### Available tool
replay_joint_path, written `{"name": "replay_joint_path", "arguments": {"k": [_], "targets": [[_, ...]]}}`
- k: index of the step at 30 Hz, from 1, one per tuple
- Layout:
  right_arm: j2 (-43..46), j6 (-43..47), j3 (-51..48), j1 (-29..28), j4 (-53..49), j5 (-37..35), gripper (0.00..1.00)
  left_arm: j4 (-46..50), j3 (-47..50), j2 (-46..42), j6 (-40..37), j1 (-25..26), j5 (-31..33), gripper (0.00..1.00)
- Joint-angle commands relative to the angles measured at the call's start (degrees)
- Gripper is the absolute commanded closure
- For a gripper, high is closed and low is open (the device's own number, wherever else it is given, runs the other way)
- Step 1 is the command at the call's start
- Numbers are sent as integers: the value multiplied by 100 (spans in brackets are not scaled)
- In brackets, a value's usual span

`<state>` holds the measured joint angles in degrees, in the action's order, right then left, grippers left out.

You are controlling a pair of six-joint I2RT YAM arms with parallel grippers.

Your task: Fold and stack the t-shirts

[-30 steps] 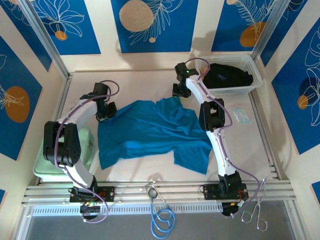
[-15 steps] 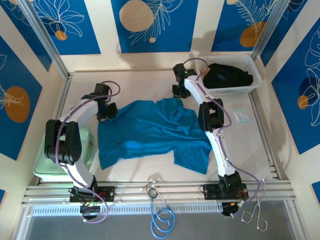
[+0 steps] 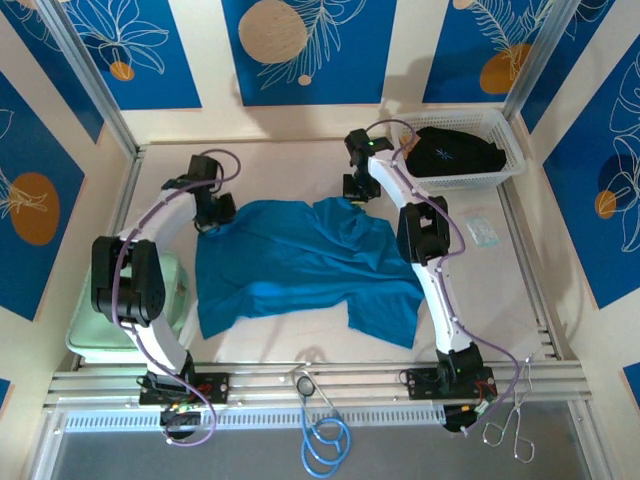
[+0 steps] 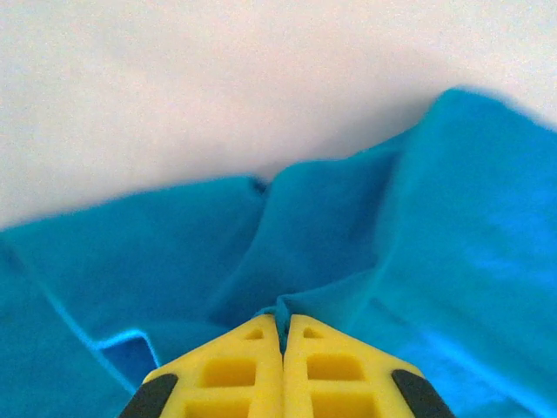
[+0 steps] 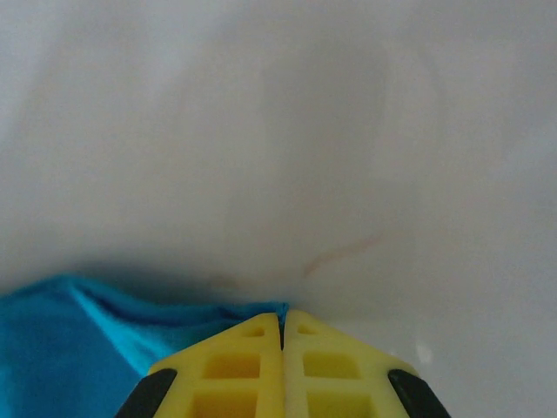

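Finds the plain teal-blue cloth t-shirt (image 3: 300, 260) spread rumpled mid-table, far-left corner drawn farther back than a second ago and far edge tauter: likely flattening before a first fold. Leaves the black cloth t-shirt (image 3: 455, 152) in the white plastic mesh basket (image 3: 512, 160). Holds left gripper (image 4: 280, 318) and right gripper (image 5: 281, 315) pressed together, each pinching the teal far edge

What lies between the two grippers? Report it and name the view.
The far edge of the teal-blue cloth t-shirt runs between the left gripper and the right gripper, both shut on it; the top external view shows this.
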<state>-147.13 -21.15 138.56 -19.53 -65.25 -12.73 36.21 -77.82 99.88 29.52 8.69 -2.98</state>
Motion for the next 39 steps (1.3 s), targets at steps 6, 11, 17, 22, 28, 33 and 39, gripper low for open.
{"name": "replay_joint_path", "arguments": {"k": [6, 11, 17, 22, 28, 33, 39], "targets": [[3366, 124, -1820, -25, 438, -144, 100, 693, -1428, -1350, -447, 89, 1, 100], [5103, 244, -2970, -50, 764, -198, 100, 1016, -1699, -2194, -624, 86, -129, 100], [6820, 634, -3074, -246, 389, -419, 100, 1460, -2024, -3274, -873, 88, -433, 100], [7778, 734, -2149, -560, -243, -574, 100, 1684, -2391, -4115, -1146, 82, -699, 97], [7890, 787, -59, -772, -1341, -650, 100, 2254, -3194, -4681, -1326, 89, -930, 96], [7958, 827, 1087, -798, -1615, -666, 100, 2618, -3799, -4908, -1255, 87, -1120, 97], [8307, 792, 1498, -745, -1458, -795, 100, 2786, -4156, -5121, -1141, 89, -1207, 96]]}}
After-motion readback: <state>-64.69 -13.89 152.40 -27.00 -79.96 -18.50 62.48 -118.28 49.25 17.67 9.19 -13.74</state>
